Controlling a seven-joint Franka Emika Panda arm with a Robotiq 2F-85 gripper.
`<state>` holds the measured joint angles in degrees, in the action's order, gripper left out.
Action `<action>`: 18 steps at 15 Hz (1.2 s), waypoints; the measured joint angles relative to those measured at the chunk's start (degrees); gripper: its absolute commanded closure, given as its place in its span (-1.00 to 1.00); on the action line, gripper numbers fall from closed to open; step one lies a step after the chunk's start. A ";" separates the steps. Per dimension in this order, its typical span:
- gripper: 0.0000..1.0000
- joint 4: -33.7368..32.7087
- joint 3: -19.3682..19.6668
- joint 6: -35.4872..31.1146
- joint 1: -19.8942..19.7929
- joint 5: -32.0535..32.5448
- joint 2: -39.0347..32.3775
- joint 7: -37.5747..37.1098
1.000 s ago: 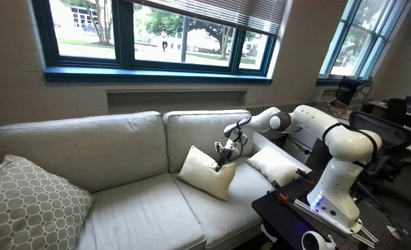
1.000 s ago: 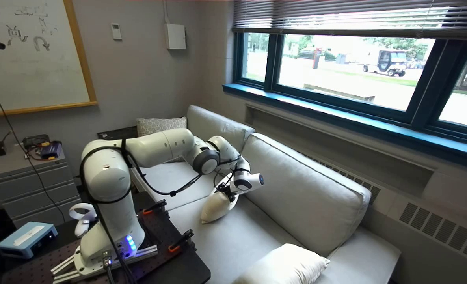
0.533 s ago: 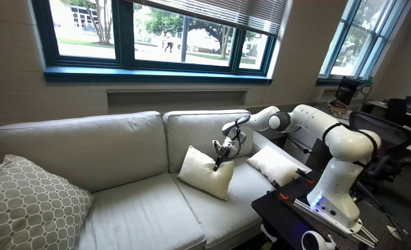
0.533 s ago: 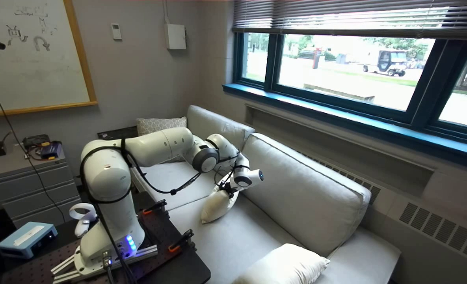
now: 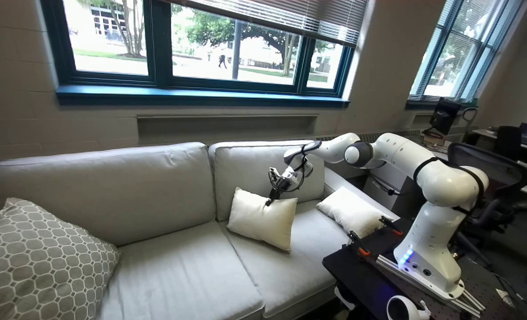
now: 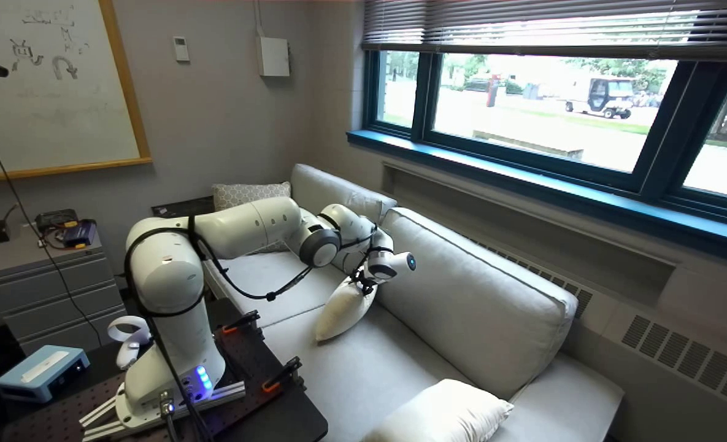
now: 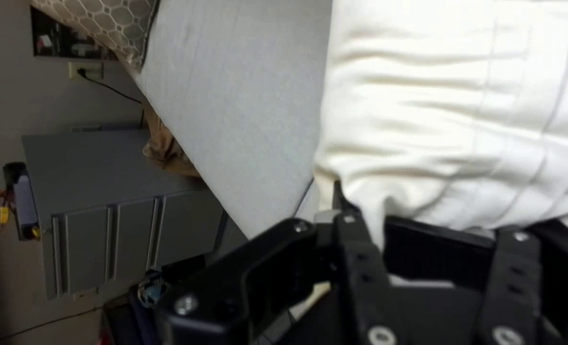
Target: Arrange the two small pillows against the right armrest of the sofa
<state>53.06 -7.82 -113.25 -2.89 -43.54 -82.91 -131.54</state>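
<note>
A small cream pillow (image 5: 259,220) stands leaning on the sofa seat, its upper edge pinched by my gripper (image 5: 270,202). In the wrist view white fabric of this pillow (image 7: 437,105) bunches up between the black fingers (image 7: 355,230), which are shut on it. Whether its lower edge has fully left the seat I cannot tell. The other small pillow (image 5: 352,211) lies against the right armrest (image 5: 335,181); in an exterior view this pillow (image 6: 446,411) is partly cut off by the frame's bottom.
A large patterned pillow (image 5: 45,262) rests at the sofa's far end. Back cushions (image 5: 263,169) rise behind the gripper. The black table (image 5: 356,262) carrying the arm's base, with orange-tipped clamps (image 5: 359,243), borders the sofa front.
My gripper has closed on the pillow's upper edge and risen, shifting slightly away from the right armrest. The pillow has tipped more upright with it. The other small pillow has not moved.
</note>
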 measured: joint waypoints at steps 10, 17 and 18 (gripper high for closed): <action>0.64 14.66 -3.84 -14.13 -2.00 -9.33 12.79 5.60; -0.57 15.84 -0.12 -15.32 -1.01 -9.44 12.15 5.97; -0.74 15.82 1.16 -15.57 -1.18 -9.44 11.34 5.97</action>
<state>68.88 -6.66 -128.83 -4.07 -52.98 -71.58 -125.57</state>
